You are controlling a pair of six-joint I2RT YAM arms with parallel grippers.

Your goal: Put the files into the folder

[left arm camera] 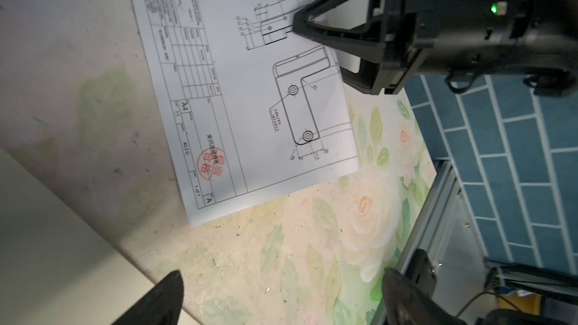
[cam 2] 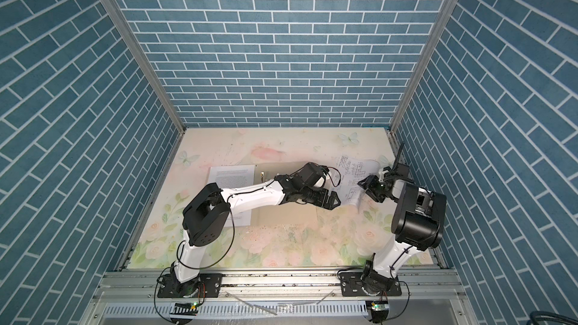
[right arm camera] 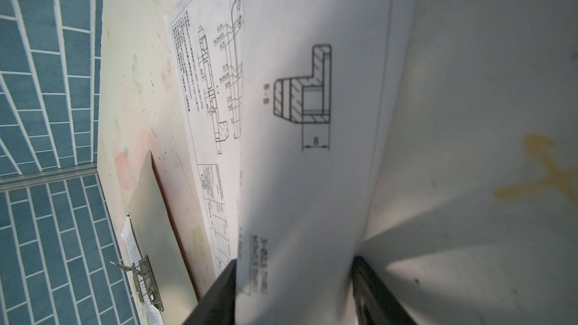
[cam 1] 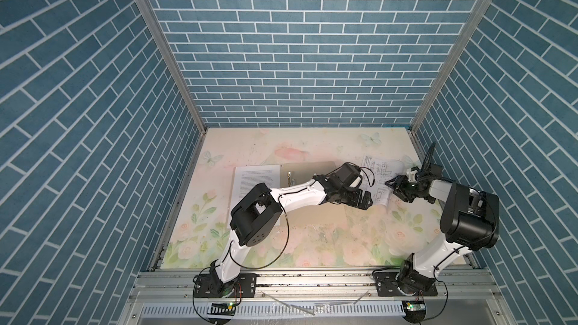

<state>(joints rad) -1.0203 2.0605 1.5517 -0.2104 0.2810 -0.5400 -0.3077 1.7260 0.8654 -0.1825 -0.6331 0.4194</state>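
Blue brick-patterned walls (cam 1: 78, 120) close in three sides of the cell, joined by aluminium corner posts. The floor is a pale floral mat (cam 1: 312, 245), scuffed and speckled with dark marks near the front. At the left of the mat lies the text sheet (cam 1: 256, 179), flat and partly under the left arm's elbow. Just beside it sits the tan folder (cam 1: 306, 168), open, its metal clip (cam 1: 289, 178) at the spine. The left gripper (cam 1: 366, 200) reaches across the folder, jaws spread wide and holding nothing, near the drawing sheet's edge. Further right, the drawing sheet (cam 1: 378, 170) rests on the mat, its right edge curled upward. The right gripper (cam 1: 394, 186) stands half-parted with that lifted edge running between its fingers (right arm camera: 219, 292); a firm pinch cannot be told
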